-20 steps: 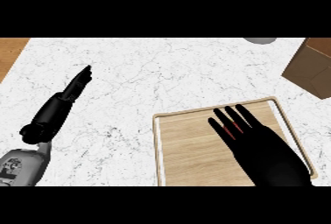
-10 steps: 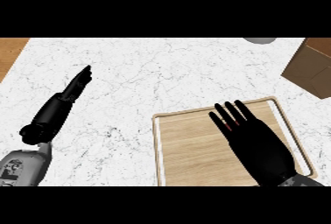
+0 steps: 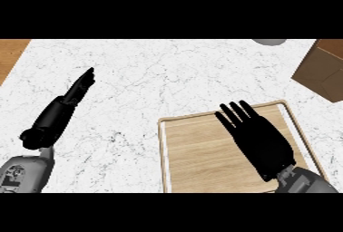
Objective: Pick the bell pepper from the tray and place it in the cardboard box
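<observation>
In the head view, a white marbled counter (image 3: 167, 77) is seen from steeply above, with a strip of brown wood left bare at its ten o'clock corner. No brand or label can be read on any object; only a dark mark, too small to be made out, is seen on the grey left forearm (image 3: 20, 174) at eight o'clock. A wooden tray (image 3: 201, 154) with a pale rim is set at five o'clock, and the cardboard box (image 3: 325, 68) is cut by the frame at two o'clock, well apart from the tray. A grey round object (image 3: 269, 41) (only its lower edge is shown) is placed at one o'clock. Compared with half a second ago, the right hand (image 3: 258, 138) has been moved slightly forward toward twelve o'clock over the tray, while the left hand (image 3: 67, 102) has been kept where it was. The right hand's fingers are held straight and a little spread, pointed toward eleven o'clock, with nothing clasped; whether the tray is touched cannot be told. The left hand is laid out at nine o'clock over the counter, its fingers straight and pressed together, pointed toward one o'clock, and nothing is held. The bell pepper cannot be seen; if it is on the tray, it is hidden beneath the right hand.
</observation>
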You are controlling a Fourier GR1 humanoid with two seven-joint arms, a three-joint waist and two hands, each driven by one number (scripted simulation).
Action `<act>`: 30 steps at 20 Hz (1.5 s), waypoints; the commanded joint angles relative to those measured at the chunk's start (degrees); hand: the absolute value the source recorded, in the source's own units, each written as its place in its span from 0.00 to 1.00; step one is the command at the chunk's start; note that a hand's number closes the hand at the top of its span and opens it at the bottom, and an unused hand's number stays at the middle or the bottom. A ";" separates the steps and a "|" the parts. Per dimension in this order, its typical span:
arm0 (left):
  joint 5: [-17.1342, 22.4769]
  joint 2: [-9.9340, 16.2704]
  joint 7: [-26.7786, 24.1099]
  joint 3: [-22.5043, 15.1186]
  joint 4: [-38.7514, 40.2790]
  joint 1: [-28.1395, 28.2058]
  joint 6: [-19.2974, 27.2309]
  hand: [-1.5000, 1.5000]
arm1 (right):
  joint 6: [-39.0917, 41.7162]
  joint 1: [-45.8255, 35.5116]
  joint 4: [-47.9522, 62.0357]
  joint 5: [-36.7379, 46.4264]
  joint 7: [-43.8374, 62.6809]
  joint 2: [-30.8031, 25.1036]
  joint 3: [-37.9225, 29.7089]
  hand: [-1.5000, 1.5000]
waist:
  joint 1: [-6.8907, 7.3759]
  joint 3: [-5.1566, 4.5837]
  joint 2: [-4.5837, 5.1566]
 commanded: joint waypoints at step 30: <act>-4.34 -4.83 2.39 3.09 -1.29 -1.77 -2.64 0.50 | -23.42 -4.75 21.45 1.09 -25.31 8.26 -12.84 1.00 | 0.79 0.07 0.24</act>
